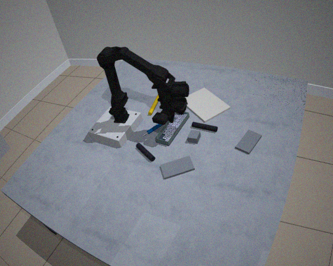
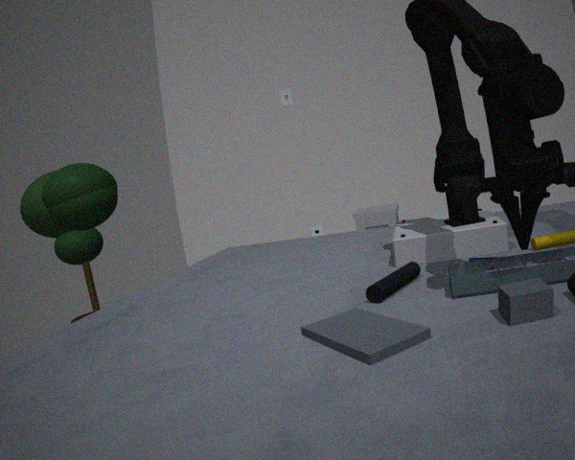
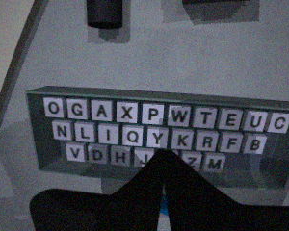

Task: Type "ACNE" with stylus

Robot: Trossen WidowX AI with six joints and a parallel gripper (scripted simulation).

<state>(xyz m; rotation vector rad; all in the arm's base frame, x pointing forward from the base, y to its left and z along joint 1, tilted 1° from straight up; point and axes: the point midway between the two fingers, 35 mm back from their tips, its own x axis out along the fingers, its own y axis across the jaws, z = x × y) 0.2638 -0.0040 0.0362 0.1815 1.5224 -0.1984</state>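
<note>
Over the keyboard (image 1: pixel 174 126) (image 2: pixel 511 275) (image 3: pixel 144 126), the tool (image 1: pixel 171 121) (image 2: pixel 524 246) (image 3: pixel 164 155) points down, its two tips drawn together with nothing between them. Closed like that, it makes a narrow point, which would suit poking a single key; yet the job asks for the stylus, so shutting before picking it up looks premature. The wrist view sets the tips across the bottom row, between J and Z, though how high they stand above the keys is hard to judge.

The blue stylus (image 1: pixel 154 128) (image 2: pixel 480 259) (image 3: pixel 164 206) lies on the counter (image 1: pixel 218 200) (image 2: pixel 203 371) (image 3: pixel 149 63), along the keyboard's long side facing the arm's white base (image 1: pixel 118 142) (image 2: pixel 488 242). Relative to the tool, it is lower and towards that base, its thin tip pointing away from the keys; whether it touches the keyboard's casing, I cannot tell. Likely next: back off towards the base, open, and grip the stylus before going for A.
</note>
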